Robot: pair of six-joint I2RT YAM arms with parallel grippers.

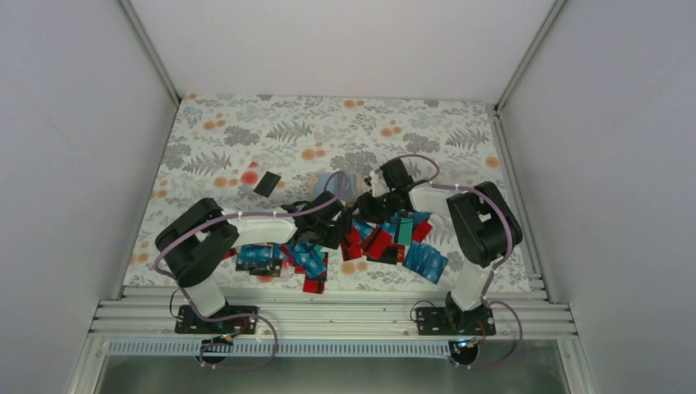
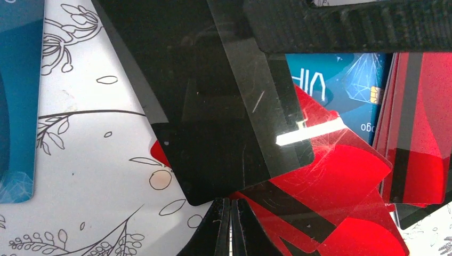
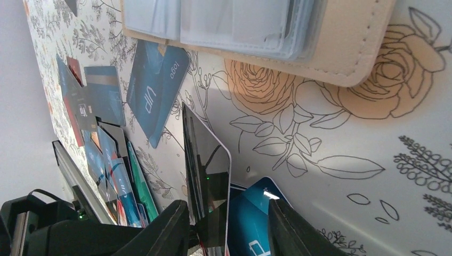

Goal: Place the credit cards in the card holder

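Several credit cards, blue, red, black and teal, lie scattered on the floral cloth around the arms (image 1: 386, 238). The beige card holder (image 1: 341, 187) lies open behind them, and its clear pockets face up in the right wrist view (image 3: 330, 42). My left gripper (image 1: 335, 223) is shut, its tips (image 2: 231, 226) at the near corner of a glossy black card (image 2: 213, 106) that tilts up over red cards (image 2: 341, 176). My right gripper (image 1: 371, 205) is open, and its fingers (image 3: 229, 234) straddle that raised black card (image 3: 210, 170) and a blue card (image 3: 256, 213).
A single black card (image 1: 267, 183) lies apart at the back left. Blue cards lie near the front on both sides (image 1: 425, 261) and a red one at the front edge (image 1: 314, 283). White walls enclose the table, with a metal rail at the near edge (image 1: 328, 316).
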